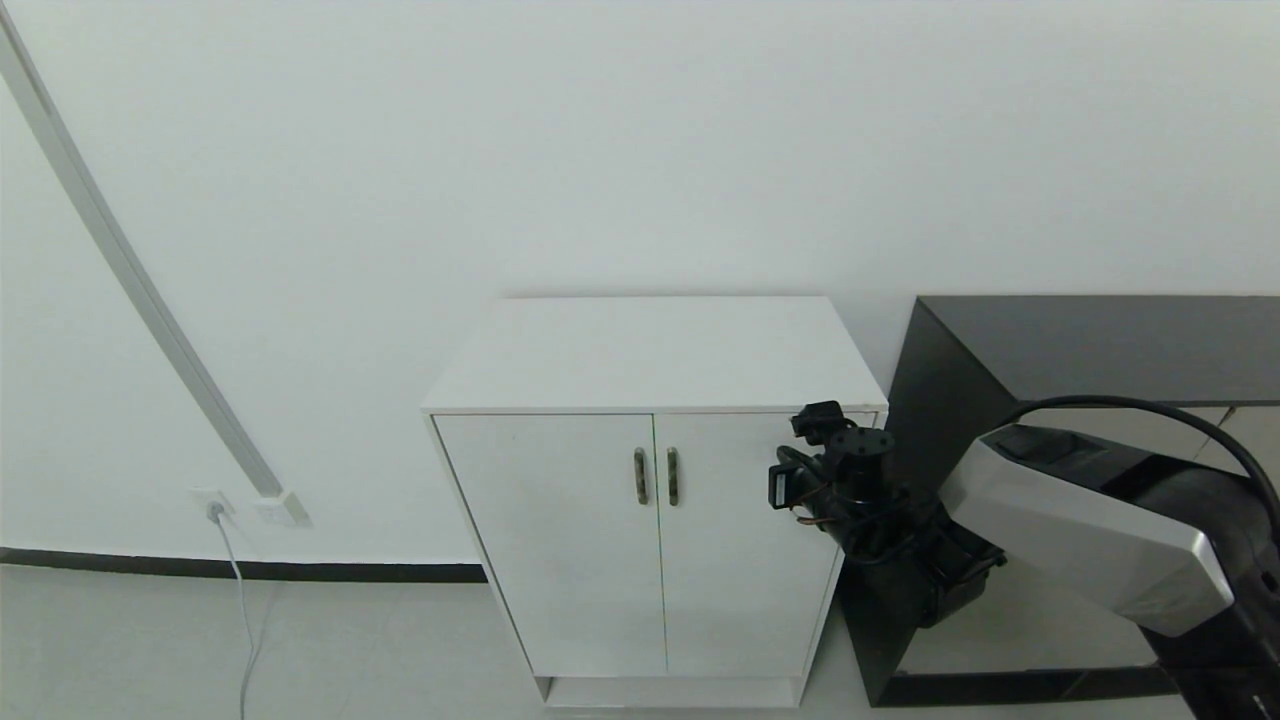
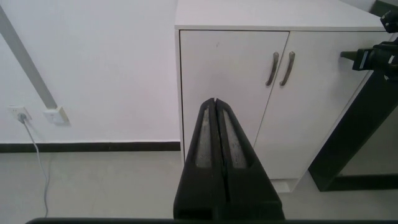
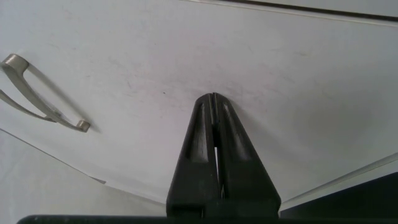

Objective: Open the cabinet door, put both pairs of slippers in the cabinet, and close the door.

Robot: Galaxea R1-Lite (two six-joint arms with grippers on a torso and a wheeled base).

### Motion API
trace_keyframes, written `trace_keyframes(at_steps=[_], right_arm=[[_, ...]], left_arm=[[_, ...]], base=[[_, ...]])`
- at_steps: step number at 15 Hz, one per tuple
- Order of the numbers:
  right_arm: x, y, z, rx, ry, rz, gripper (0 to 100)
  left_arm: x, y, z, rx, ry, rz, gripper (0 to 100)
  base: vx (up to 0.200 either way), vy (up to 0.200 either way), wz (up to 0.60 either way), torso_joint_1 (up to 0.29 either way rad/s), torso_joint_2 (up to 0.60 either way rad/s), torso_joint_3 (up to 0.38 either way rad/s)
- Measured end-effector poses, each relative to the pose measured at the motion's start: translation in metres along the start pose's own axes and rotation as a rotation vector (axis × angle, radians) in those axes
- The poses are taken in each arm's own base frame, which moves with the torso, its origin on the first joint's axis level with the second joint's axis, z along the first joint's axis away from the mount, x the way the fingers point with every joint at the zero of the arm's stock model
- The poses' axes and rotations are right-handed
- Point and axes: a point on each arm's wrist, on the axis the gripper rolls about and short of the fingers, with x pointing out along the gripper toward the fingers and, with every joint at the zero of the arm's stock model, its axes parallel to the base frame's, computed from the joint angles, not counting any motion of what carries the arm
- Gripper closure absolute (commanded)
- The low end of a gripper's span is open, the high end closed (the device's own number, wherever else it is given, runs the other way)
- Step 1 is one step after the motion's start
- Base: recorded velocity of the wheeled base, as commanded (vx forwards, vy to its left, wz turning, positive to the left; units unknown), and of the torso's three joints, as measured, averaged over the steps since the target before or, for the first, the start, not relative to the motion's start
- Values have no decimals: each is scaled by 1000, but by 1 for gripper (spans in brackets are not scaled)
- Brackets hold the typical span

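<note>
Before cabinet door (image 1: 745,540): right end effector (image 3: 214,96) (closed)

The cabinet (image 1: 650,355) stands on the floor (image 1: 120,650) against the wall (image 1: 640,140), with another unit (image 1: 1090,345) just beside it on the right and a wall socket (image 1: 213,503) well apart on the left. Its two handles (image 1: 641,476) sit side by side at the seam between the doors. The right tool (image 3: 213,98) is close before the right door (image 1: 730,560), right of the handles, and the left tool (image 2: 215,102) is farther back, before the left door (image 1: 560,540).
</note>
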Motion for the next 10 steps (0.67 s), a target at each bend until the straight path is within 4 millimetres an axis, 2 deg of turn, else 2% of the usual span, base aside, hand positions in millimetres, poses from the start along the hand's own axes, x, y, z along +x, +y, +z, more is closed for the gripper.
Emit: trace_keyframes(at_steps=[10], right_arm=[[2, -2, -2, -3, 1, -5, 100]], left_arm=[[0, 0, 0, 0, 0, 0, 100]], base=[[0, 0, 0, 0, 0, 0]])
